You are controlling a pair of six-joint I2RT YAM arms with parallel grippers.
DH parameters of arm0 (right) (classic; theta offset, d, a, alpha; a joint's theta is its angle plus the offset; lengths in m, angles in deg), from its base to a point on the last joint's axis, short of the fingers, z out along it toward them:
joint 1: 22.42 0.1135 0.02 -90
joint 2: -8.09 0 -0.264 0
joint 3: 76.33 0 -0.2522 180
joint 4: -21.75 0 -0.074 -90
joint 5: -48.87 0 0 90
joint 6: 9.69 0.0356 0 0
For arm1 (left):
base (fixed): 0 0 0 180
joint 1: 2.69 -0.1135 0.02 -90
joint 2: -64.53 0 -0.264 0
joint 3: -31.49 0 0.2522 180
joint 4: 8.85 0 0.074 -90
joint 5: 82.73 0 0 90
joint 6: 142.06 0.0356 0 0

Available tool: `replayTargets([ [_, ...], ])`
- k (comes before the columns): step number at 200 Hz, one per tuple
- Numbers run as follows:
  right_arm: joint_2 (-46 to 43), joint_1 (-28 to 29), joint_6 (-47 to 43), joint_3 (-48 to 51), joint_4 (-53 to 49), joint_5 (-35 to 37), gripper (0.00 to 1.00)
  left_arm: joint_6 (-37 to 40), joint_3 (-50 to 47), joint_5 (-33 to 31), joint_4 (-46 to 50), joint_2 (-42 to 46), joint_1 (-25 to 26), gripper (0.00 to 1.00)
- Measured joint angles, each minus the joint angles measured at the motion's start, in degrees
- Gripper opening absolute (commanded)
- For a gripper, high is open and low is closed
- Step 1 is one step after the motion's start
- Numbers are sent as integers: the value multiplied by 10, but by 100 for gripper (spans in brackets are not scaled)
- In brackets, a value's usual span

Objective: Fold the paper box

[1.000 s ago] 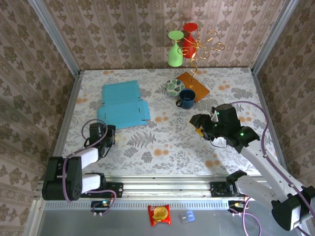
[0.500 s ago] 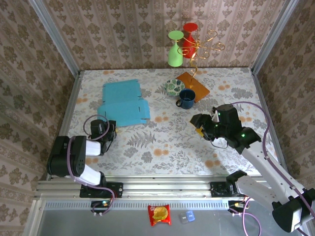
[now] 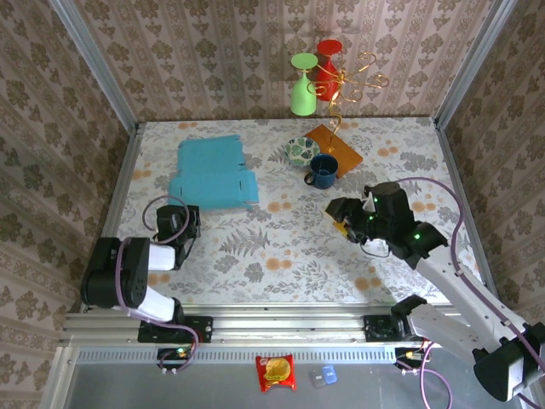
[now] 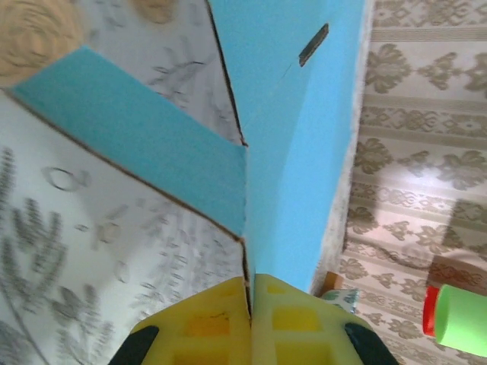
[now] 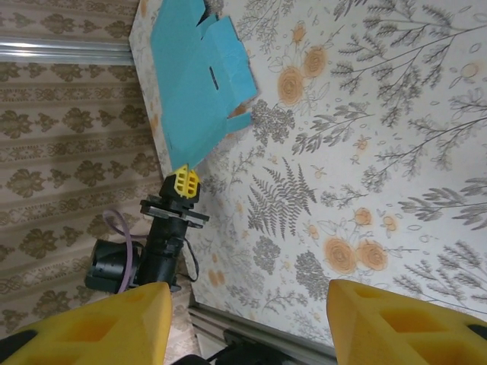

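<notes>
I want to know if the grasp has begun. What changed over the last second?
The left fingers moved forward to the near left corner of the paper box and shut on its edge. The right fingers drifted slightly left and remain open and empty. The mug and bowl stayed put.

We are finding no word, number, brand or sign that we can read on anything here. At six o'clock in the top view, a red snack packet (image 3: 275,372) is showing a printed yellow and white front, but the print is too small and blurred for us to make out.
</notes>
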Motion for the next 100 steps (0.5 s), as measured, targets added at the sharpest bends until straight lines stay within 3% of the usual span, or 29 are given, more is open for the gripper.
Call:
replayTargets([
  [53,81,136,158,63,199,122,61,-8,29,-125,102,155,111,0],
  [100,254,237,252,-11,369,227,61,-24,31,-249,116,183,236,0],
])
